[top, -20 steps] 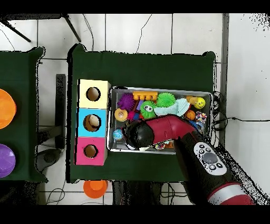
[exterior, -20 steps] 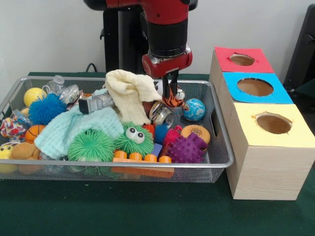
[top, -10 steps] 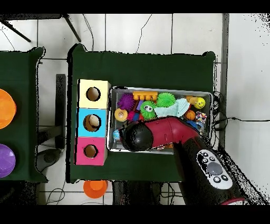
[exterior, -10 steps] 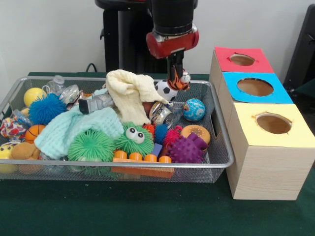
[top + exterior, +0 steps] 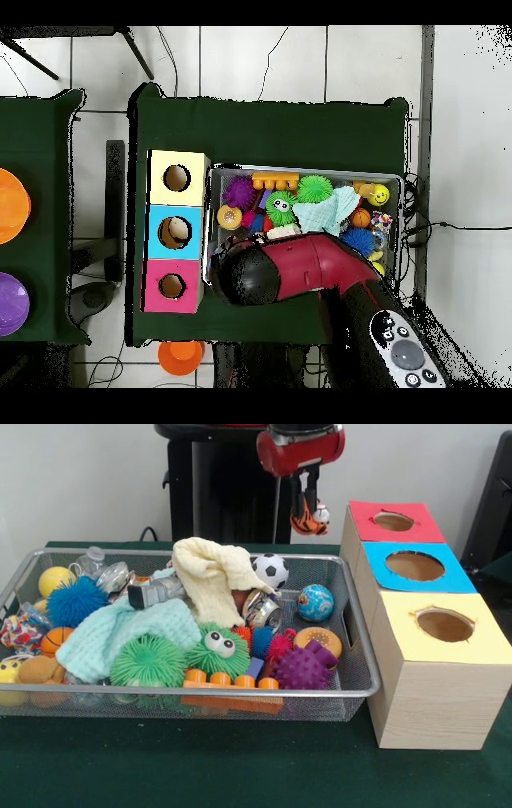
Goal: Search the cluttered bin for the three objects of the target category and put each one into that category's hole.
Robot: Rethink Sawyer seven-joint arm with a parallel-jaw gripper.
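My gripper [image 5: 306, 512] is shut on the orange black-striped tiger figure [image 5: 307, 522] and holds it high above the back right corner of the wire mesh bin [image 5: 364, 664], just left of the red-topped box. The red top's round hole [image 5: 394, 521] is to the right of the tiger and lower. A tan-brown plush animal [image 5: 38, 670] lies in the bin's front left corner, with a yellow toy [image 5: 8, 669] beside it, partly hidden. In the overhead view my arm [image 5: 262, 280] covers the gripper and tiger; the red hole [image 5: 172, 286] and the bin's rim [image 5: 300, 170] show.
The bin holds a cream cloth [image 5: 210, 572], a mint cloth [image 5: 120, 634], a green googly-eyed ball [image 5: 218, 650], spiky balls [image 5: 304, 666], a soccer ball [image 5: 270, 569] and a globe ball [image 5: 315, 602]. Blue-topped [image 5: 414, 566] and yellow-topped [image 5: 445, 625] holes sit nearer the camera.
My gripper has risen out of the bin with the tiger and moved right toward the red-topped box. The soccer ball behind it is uncovered.
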